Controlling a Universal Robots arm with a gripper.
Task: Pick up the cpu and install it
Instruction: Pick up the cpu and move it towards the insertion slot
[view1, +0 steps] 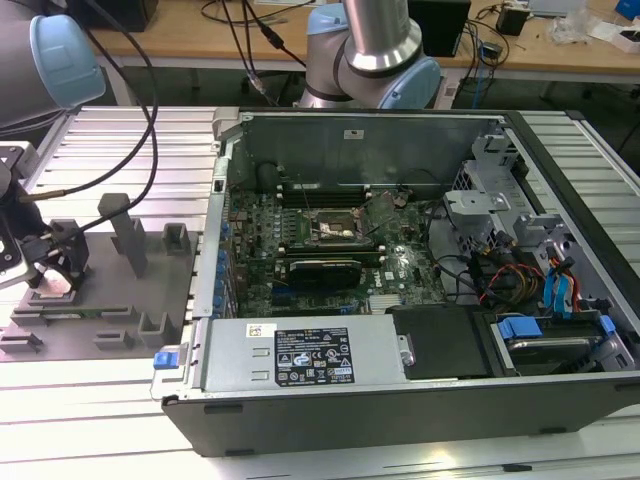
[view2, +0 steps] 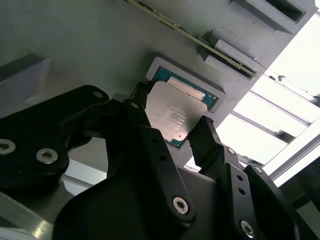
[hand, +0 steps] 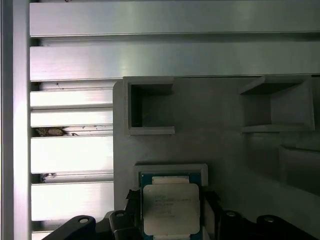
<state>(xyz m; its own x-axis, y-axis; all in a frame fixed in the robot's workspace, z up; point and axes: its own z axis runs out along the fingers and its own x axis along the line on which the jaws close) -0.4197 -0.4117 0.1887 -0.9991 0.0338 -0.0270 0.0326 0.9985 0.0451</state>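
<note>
Black gripper (view1: 52, 262) hangs low over the grey tray (view1: 120, 310) at the exterior view's left, under a blue-capped joint of the arm (view1: 65, 60) and a pair of dark cables (view1: 150, 110). In both wrist views the gripper (view2: 170, 114) (hand: 172, 197) straddles the chip (view2: 175, 107) (hand: 171, 207), and its two fingers (view2: 207, 135) (hand: 134, 200) stand part open beside two opposite edges of the chip, not gripping it. The chip lies flat with its silvery metal top facing up, inside a shallow square pocket (hand: 170, 168) with a raised grey rim (view2: 165, 67) moulded into the tray (hand: 220, 150). A strip of the chip's green board shows along one edge, next to the rim. Upright posts (view1: 130, 235) and open box-shaped holders (hand: 150, 107) rise from the tray near the pocket. The tray rests on a ribbed aluminium table (view1: 100, 420) (hand: 70, 155). Well apart from the gripper, toward the exterior view's right, an open computer case (view1: 300, 410) lies on its side on the same table. Inside it is a green circuit board (view1: 400, 265), and the dark square socket (view1: 335, 228) with its metal frame sits near the board's middle.
</note>
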